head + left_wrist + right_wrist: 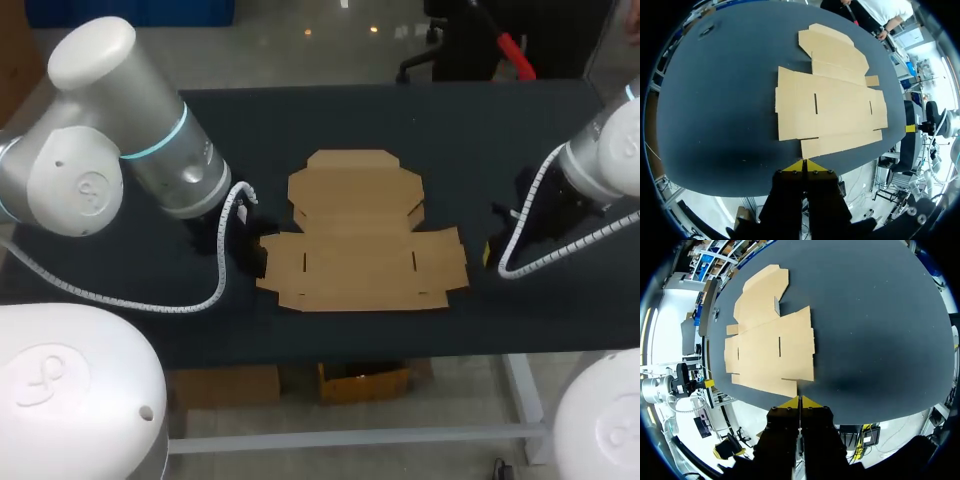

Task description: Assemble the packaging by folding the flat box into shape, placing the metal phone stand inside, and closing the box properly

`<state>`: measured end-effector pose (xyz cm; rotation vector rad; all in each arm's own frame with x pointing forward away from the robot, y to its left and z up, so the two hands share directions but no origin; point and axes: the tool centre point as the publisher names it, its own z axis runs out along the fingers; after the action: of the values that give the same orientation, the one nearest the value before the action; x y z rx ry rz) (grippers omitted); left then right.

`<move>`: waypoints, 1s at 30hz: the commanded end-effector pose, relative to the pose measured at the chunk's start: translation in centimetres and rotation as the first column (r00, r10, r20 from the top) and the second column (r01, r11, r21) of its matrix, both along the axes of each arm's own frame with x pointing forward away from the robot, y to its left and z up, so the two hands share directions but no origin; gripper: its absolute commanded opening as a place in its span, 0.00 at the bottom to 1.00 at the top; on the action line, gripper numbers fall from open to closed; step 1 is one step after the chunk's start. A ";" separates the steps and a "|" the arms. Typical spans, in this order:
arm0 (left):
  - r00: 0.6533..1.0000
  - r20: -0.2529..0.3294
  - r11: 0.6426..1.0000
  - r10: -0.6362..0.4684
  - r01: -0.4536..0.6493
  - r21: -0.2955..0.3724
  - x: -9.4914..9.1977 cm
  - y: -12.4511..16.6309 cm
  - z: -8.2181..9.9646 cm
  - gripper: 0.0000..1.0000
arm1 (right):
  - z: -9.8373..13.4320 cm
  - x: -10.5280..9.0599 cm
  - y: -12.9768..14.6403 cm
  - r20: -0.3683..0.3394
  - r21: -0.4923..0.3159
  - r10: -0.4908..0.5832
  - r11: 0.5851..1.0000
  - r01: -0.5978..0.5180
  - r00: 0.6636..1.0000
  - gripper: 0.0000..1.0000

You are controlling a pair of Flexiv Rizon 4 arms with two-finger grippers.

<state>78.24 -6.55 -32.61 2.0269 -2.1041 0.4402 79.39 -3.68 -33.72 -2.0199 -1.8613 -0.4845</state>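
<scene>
Left claw: yellow tips pressed together, nothing held. Right claw: same, tips together, empty. Flat box lies unfolded mid-tabletop, between the two claws. Head view: left claw at the box's 9 o'clock, right claw at its 3 o'clock, each just beside a side flap. Lid panel points to 12.

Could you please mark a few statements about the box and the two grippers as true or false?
1. The cardboard box lies between the left gripper and the right gripper. True.
2. The box is already folded and closed. False: it lies as a flat sheet on the table.
3. The left gripper grips a flap of the box. False: it is shut on nothing.
4. The right gripper is shut and empty. True.
</scene>
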 end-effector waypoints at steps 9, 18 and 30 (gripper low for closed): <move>1.000 0.013 1.000 0.010 -0.009 -0.012 -1.2 0.8 0.0 0.00 | 0.1 -1.6 -0.5 0.039 -0.004 -0.046 0.999 0.046 0.998 0.00; 1.000 0.013 1.000 0.010 -0.009 -0.012 -1.2 0.8 0.0 0.00 | 0.1 -1.6 -0.5 0.039 -0.004 -0.046 0.999 0.046 0.998 0.00; 1.000 0.007 1.000 0.016 -0.016 -0.014 -1.1 0.9 -0.1 0.00 | 0.1 -1.5 -0.5 0.035 -0.006 -0.046 0.999 0.046 0.998 0.00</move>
<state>77.05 -5.72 -32.64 2.0304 -2.0895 0.4695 77.90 -4.11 -33.69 -2.0760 -1.8438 -0.5318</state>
